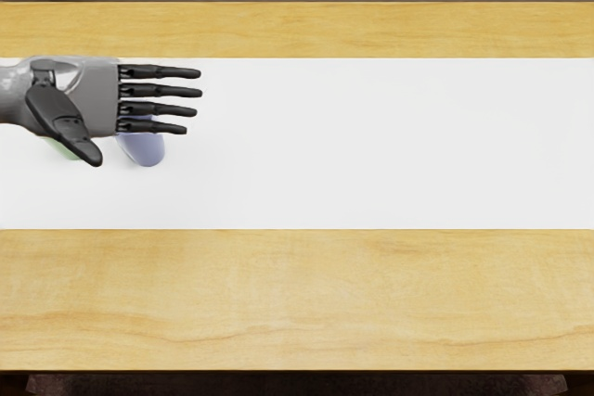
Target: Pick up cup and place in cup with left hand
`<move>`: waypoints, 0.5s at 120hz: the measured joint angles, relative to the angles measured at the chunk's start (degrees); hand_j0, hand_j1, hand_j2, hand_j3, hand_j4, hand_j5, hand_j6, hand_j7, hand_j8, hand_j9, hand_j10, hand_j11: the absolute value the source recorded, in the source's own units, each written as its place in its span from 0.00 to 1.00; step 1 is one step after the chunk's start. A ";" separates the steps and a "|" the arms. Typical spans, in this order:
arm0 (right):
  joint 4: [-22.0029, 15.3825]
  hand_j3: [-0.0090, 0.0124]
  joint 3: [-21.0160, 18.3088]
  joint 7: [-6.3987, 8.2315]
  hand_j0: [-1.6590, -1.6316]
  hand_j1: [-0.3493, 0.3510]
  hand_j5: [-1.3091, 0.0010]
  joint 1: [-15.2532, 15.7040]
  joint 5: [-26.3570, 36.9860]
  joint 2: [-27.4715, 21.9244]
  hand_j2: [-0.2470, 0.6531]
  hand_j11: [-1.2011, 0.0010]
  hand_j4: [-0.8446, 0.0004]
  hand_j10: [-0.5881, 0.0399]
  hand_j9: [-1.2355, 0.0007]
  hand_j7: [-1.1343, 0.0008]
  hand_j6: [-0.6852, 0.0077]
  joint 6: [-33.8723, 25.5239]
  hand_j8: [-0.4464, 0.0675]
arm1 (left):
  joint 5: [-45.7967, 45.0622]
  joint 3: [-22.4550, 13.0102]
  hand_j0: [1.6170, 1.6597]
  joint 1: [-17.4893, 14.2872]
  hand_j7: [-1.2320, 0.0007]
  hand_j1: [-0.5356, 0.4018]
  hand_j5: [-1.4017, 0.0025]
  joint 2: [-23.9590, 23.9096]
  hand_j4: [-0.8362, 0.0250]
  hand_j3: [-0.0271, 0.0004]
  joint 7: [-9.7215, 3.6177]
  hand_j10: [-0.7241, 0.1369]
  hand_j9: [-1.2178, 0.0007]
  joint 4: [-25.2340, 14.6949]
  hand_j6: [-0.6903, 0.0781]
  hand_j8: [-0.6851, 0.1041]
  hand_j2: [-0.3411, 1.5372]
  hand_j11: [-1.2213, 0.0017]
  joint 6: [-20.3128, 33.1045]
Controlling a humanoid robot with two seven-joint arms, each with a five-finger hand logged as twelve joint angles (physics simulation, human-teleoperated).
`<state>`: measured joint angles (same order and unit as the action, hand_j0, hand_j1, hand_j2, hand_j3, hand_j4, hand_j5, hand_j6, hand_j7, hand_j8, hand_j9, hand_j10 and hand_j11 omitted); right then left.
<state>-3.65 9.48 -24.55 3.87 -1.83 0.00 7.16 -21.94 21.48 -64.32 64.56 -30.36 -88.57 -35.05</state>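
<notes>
My left hand [148, 127] reaches in from the left edge, palm and thumb showing, its fingers straight and spread with nothing held. A bluish-purple cup [145, 150] is partly covered by those fingers; only its lower part shows below them. Part of a pale green thing, perhaps another cup [63, 147], shows beneath the palm beside the thumb, mostly hidden by the hand. Whether the hand touches either of them cannot be told from this view.
A white strip [390, 146] runs across the wooden table [306, 294] from side to side. The table's front edge lies near the bottom of the picture, and a brownish wall stands behind the back edge.
</notes>
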 joint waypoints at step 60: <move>0.04 0.42 -0.06 -0.24 0.04 0.00 1.00 -0.03 0.25 0.00 0.27 1.00 1.00 0.94 1.00 1.00 0.99 -0.19 0.87 | 5.44 0.87 0.96 -5.02 0.98 0.92 0.98 -4.85 0.95 0.99 0.04 0.82 0.98 1.57 0.87 0.84 0.18 0.98 0.01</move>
<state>-3.61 9.42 -24.78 3.84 -1.59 0.00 6.98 -16.50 22.35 -69.34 59.71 -30.32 -86.99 -35.04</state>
